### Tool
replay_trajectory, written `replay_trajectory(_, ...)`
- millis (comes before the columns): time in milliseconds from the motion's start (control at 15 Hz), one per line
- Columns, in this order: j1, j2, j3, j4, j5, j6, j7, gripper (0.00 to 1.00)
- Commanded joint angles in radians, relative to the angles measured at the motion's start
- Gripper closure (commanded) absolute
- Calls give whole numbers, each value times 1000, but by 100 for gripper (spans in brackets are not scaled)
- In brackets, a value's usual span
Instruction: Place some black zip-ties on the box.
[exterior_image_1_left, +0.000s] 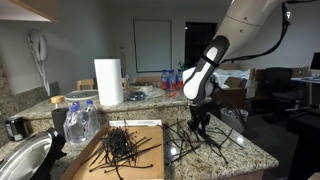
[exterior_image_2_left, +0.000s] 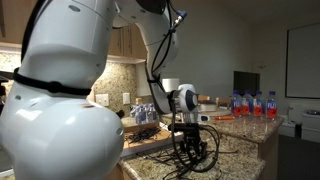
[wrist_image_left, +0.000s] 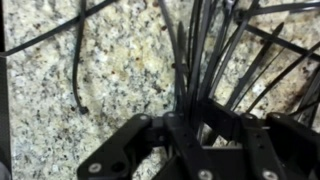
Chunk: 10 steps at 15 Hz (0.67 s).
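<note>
My gripper (exterior_image_1_left: 201, 117) hangs over the granite counter and is partly open around a bundle of black zip-ties (exterior_image_1_left: 205, 133) that fan out below it. In the wrist view the fingers (wrist_image_left: 205, 130) are apart around several zip-ties (wrist_image_left: 200, 60) just above the granite. Another exterior view shows the gripper (exterior_image_2_left: 187, 128) with the ties (exterior_image_2_left: 196, 150) splayed beneath it. A flat cardboard box (exterior_image_1_left: 90, 160) lies to the left of the gripper with a pile of black zip-ties (exterior_image_1_left: 122, 148) on it.
A paper towel roll (exterior_image_1_left: 108, 82), a plastic bag of bottles (exterior_image_1_left: 80, 122), and water bottles (exterior_image_1_left: 170, 80) stand on the counter (exterior_image_1_left: 250, 150). A metal pot lid (exterior_image_1_left: 20, 160) is at the left. A loose zip-tie (wrist_image_left: 78, 60) lies on the granite.
</note>
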Motion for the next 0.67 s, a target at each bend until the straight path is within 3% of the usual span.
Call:
replay_trajectory(0,22,1,-1,8,-81,-72,59,41)
replay_trajectory(400,19,-12,5,-6,-81,-60,58,2)
replay_trajectory(600,6,5,5,-16,-56,-36,46,0)
